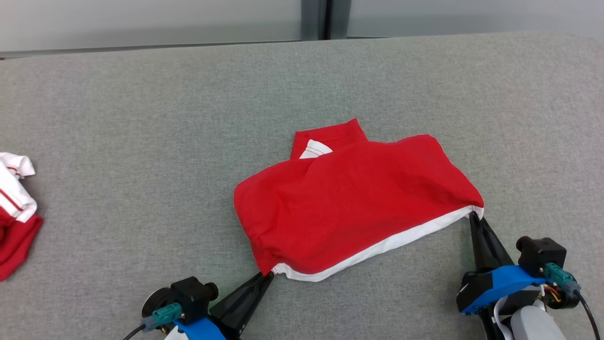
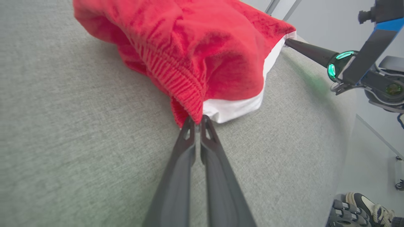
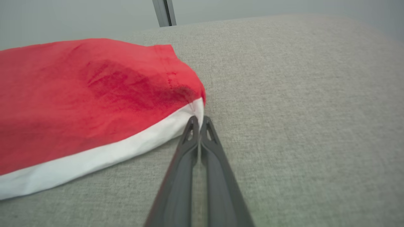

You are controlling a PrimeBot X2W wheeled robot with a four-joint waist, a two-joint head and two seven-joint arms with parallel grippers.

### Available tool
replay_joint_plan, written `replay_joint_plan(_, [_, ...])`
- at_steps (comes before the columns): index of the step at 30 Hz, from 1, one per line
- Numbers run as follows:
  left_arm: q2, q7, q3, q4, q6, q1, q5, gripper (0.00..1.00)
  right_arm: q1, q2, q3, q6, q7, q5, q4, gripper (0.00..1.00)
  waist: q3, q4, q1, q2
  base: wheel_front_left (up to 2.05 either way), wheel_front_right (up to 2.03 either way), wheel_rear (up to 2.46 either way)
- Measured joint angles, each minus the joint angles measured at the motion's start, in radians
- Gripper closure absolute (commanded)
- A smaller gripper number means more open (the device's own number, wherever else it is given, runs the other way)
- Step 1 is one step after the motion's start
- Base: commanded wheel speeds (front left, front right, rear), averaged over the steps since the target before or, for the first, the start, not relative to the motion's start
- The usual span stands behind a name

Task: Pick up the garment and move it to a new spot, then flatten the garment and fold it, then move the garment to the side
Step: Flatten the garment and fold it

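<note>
The garment [image 1: 354, 203] is red with a white band along its near edge and lies bunched in the middle of the grey table [image 1: 141, 118]. My left gripper [image 1: 270, 275] is shut on its near left corner. In the left wrist view the fingertips [image 2: 197, 121] pinch the ribbed red hem of the garment [image 2: 195, 47]. My right gripper [image 1: 473, 215] is shut on the right corner. The right wrist view has that gripper's tips [image 3: 199, 119] closed at the white corner of the garment [image 3: 79, 94]. The right gripper [image 2: 287, 41] also appears in the left wrist view.
Another red and white cloth [image 1: 14, 212] lies crumpled at the table's left edge. The table's far edge meets a pale wall [image 1: 188, 19]. A shoe [image 2: 366, 205] stands on the floor beyond the table's side.
</note>
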Motion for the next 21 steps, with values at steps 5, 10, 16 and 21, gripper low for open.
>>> replay_joint_plan(5, [-0.013, 0.0, 0.049, -0.013, 0.0, 0.01, 0.0, 1.0, -0.001, 0.0, 0.002, 0.0, 0.0, 0.017, -0.008, 1.0, -0.028, 0.017, 0.0001, 0.0, 0.0, 0.0, 0.0])
replay_joint_plan(10, [-0.033, 0.0, 0.163, -0.067, 0.0, 0.043, 0.023, 1.0, -0.001, 0.0, 0.002, 0.0, 0.0, 0.065, -0.067, 1.0, -0.095, 0.038, 0.0, -0.0001, 0.0, 0.0, 0.0])
replay_joint_plan(16, [-0.057, 0.0, 0.34, -0.17, 0.0, 0.044, 0.065, 1.0, -0.029, 0.0, 0.009, 0.0, 0.0, 0.107, -0.174, 1.0, -0.194, 0.055, -0.0002, -0.0003, 0.0, 0.0, 0.0])
replay_joint_plan(21, [-0.043, 0.0, 0.433, -0.229, 0.0, -0.036, 0.102, 1.0, -0.09, 0.0, 0.008, 0.0, 0.0, 0.113, -0.259, 1.0, -0.257, 0.052, -0.0003, -0.0004, 0.0, 0.0, 0.0])
